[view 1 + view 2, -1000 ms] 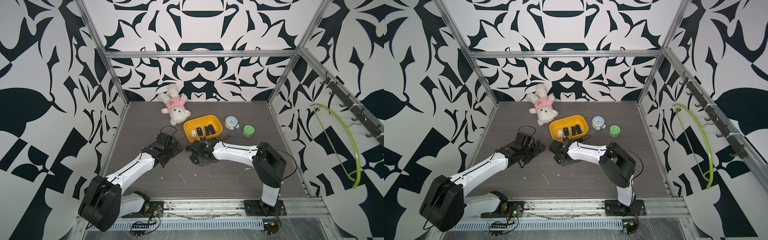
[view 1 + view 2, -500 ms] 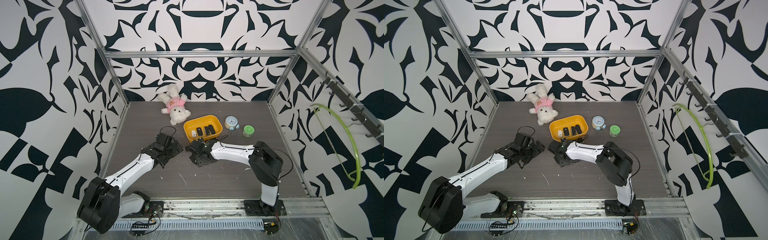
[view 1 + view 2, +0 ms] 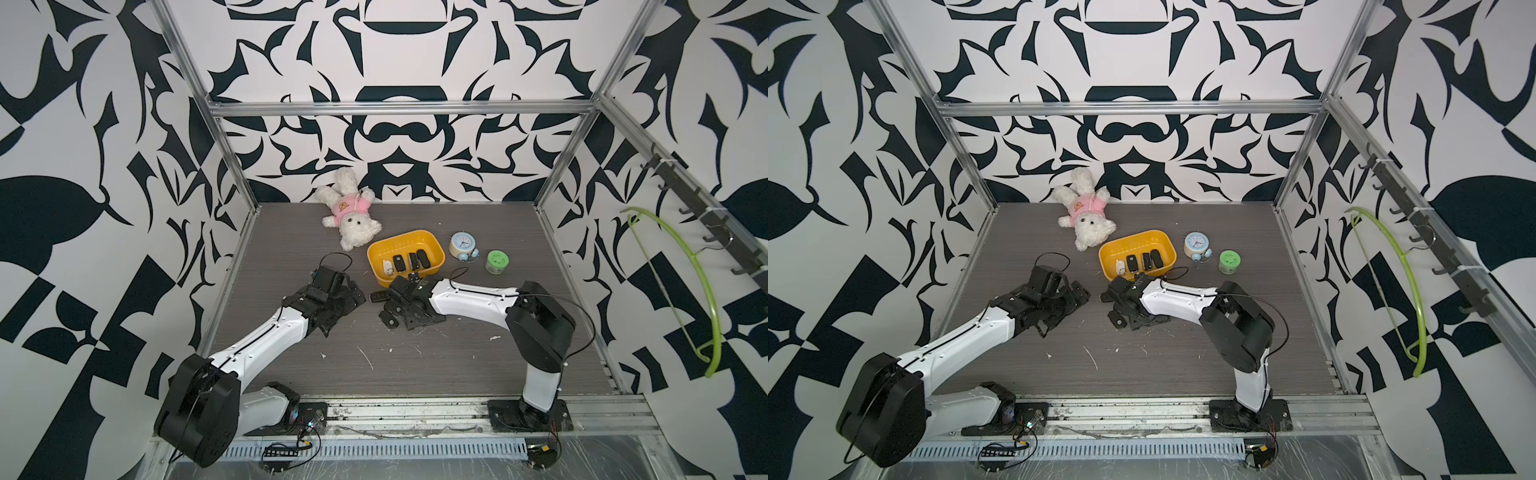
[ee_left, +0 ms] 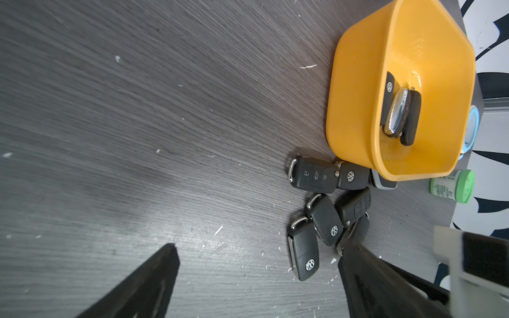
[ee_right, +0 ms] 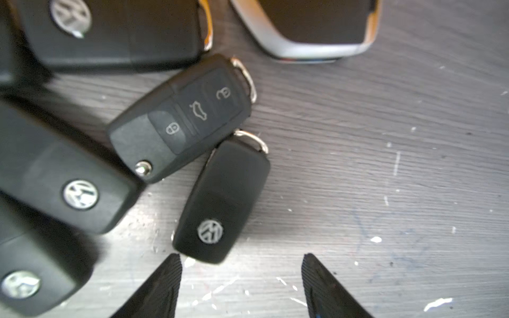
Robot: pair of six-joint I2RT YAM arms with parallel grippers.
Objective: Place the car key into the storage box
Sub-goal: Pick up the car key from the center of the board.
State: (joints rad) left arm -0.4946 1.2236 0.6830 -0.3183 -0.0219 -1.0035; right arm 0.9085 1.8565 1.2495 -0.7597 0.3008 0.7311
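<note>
Cell walls (image 3: 395, 62) in bold black-and-white pattern, aluminium frame. Dark grey wood-grain tabletop (image 3: 415, 365), flecked with white chips.

Far centre: storage box (image 3: 437, 249), a yellow-orange tub, upright on the tabletop. Inside it are four fobs side by side, one pale fob (image 3: 387, 266) and three black fobs (image 3: 411, 261). Left of the box and farther back lies a white plush toy (image 3: 351, 216) in a pink top. Right of the box stands a small alarm clock (image 3: 462, 245), then a green-lidded jar (image 3: 496, 262). A green hanger (image 3: 706, 291) hangs on the right wall.

Just near of the box, a cluster of black flip keys (image 4: 326, 223) lies loose on the tabletop, outside the tub. One button-side-up key (image 4: 314, 174) sits just beside the box wall.

Right gripper (image 5: 241, 256): low over the cluster, jaws partly spread, nothing between them. The car key (image 5: 223, 201) lies flat on the tabletop, logo up, just past the fingertips and nearer one finger; it is not gripped. Its ring end points away from the gripper and touches a neighbouring key (image 5: 181, 118).

Left gripper (image 4: 259, 250): left of the cluster, low over the tabletop, jaws spread wide, empty. One finger (image 4: 371, 275) overlaps the cluster's edge in the wrist view; contact cannot be told. In a top view several black keys lie between the two grippers.
</note>
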